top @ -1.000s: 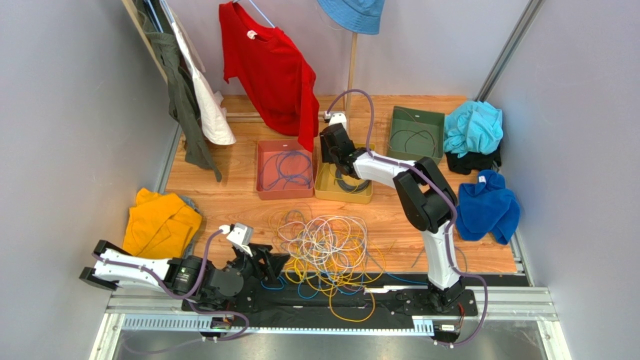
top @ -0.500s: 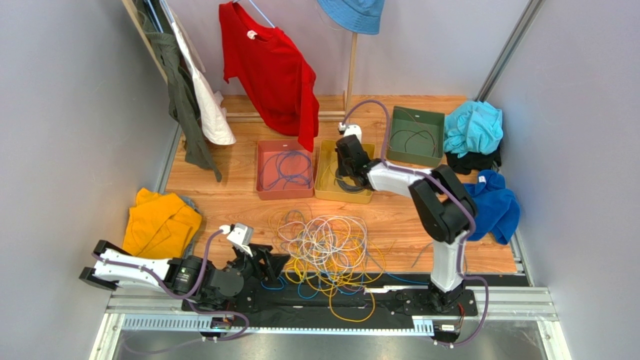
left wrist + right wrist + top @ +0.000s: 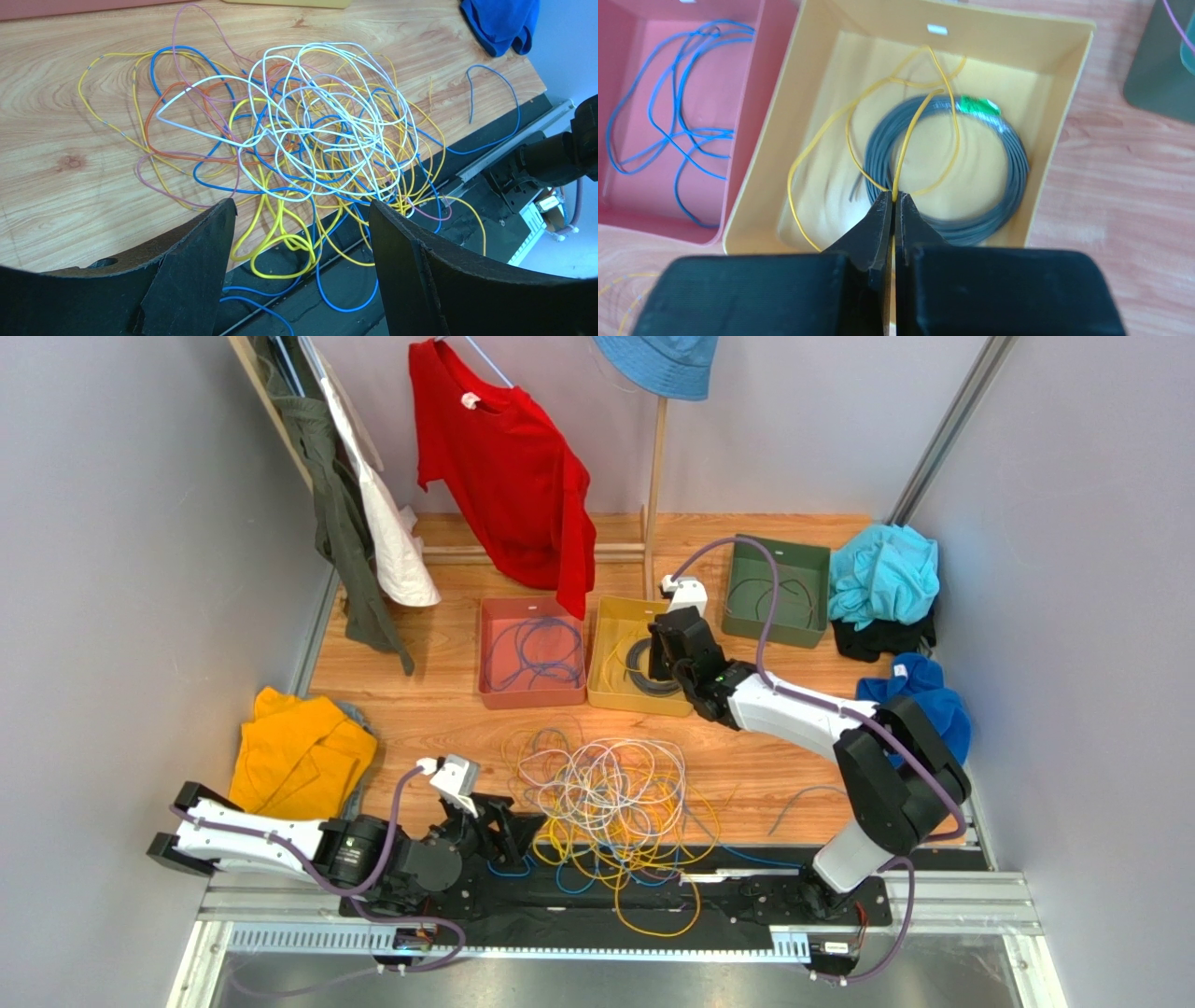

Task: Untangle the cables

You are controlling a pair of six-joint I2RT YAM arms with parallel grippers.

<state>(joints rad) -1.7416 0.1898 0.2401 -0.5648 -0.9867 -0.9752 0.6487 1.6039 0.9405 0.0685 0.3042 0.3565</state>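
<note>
Right pincer (image 3: 671, 655) has swung right, now over the yellow tray (image 3: 617, 703): one cable nearly sorted. Tangle (image 3: 613, 798) sits on the table (image 3: 421, 714).

Left wrist: left pincer (image 3: 300, 206) gapes wide, empty, facing thin glossy loops.

Right wrist: jaws pinch a yellow cable (image 3: 906, 133) above a grey coil (image 3: 1011, 175) in the smooth, rigid tray.

Cables (image 3: 309, 140) in heap: yellow, white, blue, orange, pale pink. Surface (image 3: 63, 126) light wood, wavy grain. Pink tray (image 3: 654, 17) with blue cable (image 3: 675, 140). Yellow tray (image 3: 1053, 119) with dark grey coil (image 3: 1011, 168), green tag (image 3: 976, 106), yellow cable (image 3: 957, 140). Green tray (image 3: 811, 574). Left gripper (image 3: 300, 210) and right gripper (image 3: 894, 203) black. Red shirt (image 3: 505, 462), blue hat (image 3: 659, 361), orange cloth (image 3: 302, 756), turquoise cloth (image 3: 884, 567), blue cloth (image 3: 919, 676).
</note>
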